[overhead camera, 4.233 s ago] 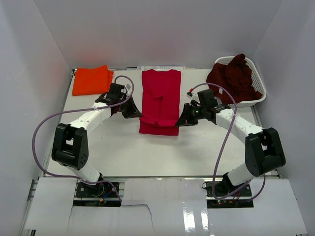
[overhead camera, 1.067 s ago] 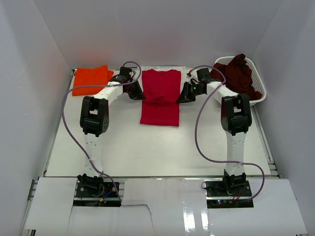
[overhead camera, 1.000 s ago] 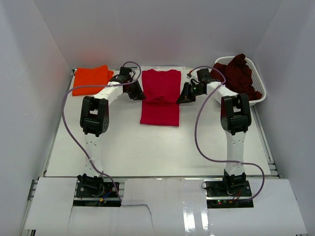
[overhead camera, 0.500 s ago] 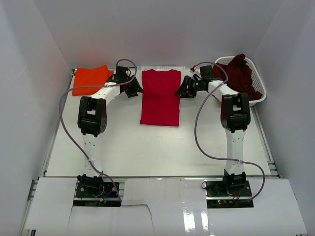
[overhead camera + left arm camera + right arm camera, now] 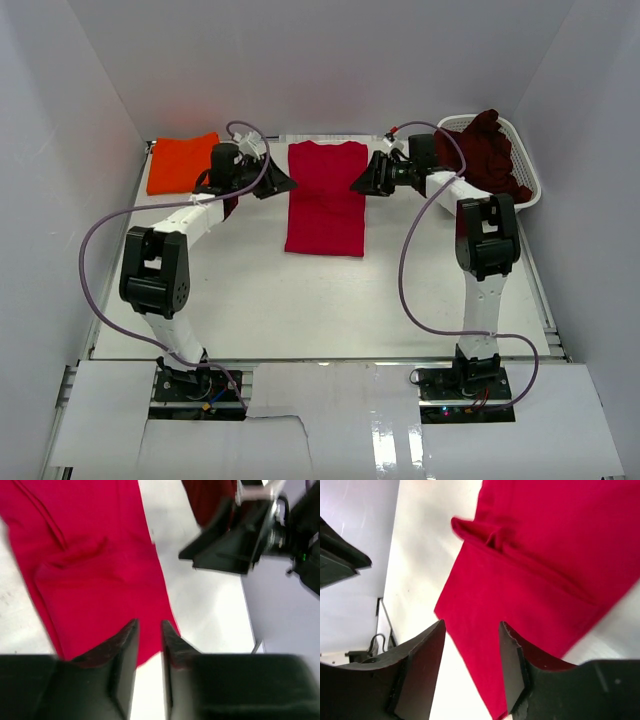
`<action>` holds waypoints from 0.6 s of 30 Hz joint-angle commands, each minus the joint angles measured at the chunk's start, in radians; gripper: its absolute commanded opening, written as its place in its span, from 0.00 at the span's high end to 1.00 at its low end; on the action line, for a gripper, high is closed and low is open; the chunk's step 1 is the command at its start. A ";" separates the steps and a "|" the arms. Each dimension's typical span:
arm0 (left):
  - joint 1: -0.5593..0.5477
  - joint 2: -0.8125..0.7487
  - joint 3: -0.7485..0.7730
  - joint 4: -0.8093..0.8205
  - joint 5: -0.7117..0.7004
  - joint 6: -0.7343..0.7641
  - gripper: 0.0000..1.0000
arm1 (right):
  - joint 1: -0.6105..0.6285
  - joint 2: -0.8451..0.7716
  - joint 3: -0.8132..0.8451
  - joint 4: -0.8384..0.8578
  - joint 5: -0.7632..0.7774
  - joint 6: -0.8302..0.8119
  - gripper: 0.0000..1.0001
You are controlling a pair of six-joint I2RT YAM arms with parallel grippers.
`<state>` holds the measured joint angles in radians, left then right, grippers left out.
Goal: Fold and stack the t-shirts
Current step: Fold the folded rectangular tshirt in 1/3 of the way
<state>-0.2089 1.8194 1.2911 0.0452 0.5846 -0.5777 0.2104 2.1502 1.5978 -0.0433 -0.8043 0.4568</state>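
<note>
**Crimson t-shirt (image 5: 324, 205) folded at the far edge**

Crimson t-shirt in a long flat strip, middle of the table's (image 5: 300, 300) far edge. Flanking its far end, clear of the cloth: left gripper (image 5: 149, 625), jaws narrowly apart and empty; right gripper (image 5: 472, 625), jaws wider apart, also empty. Orange t-shirt (image 5: 183, 163) folded flat in the far-left corner. Maroon t-shirt (image 5: 487, 150) heaped in the white basket (image 5: 530, 195) at the far-right corner.
</note>
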 commanded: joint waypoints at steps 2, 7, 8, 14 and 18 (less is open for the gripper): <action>-0.017 -0.072 -0.159 0.094 0.208 -0.017 0.76 | 0.055 -0.042 -0.113 0.196 -0.094 0.092 0.51; -0.049 -0.120 -0.256 0.125 0.230 -0.017 1.00 | 0.104 0.000 -0.168 0.368 -0.130 0.218 0.92; -0.059 -0.130 -0.274 0.152 0.242 -0.020 1.00 | 0.110 0.011 -0.170 0.396 -0.136 0.238 0.92; -0.073 -0.143 -0.378 0.343 0.296 -0.083 1.00 | 0.155 0.105 -0.105 0.502 -0.153 0.341 0.92; -0.083 -0.083 -0.409 0.430 0.311 -0.119 1.00 | 0.173 0.166 -0.052 0.508 -0.156 0.359 0.92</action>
<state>-0.2852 1.7515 0.8978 0.3428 0.8524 -0.6643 0.3737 2.2826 1.4902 0.3912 -0.9352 0.7765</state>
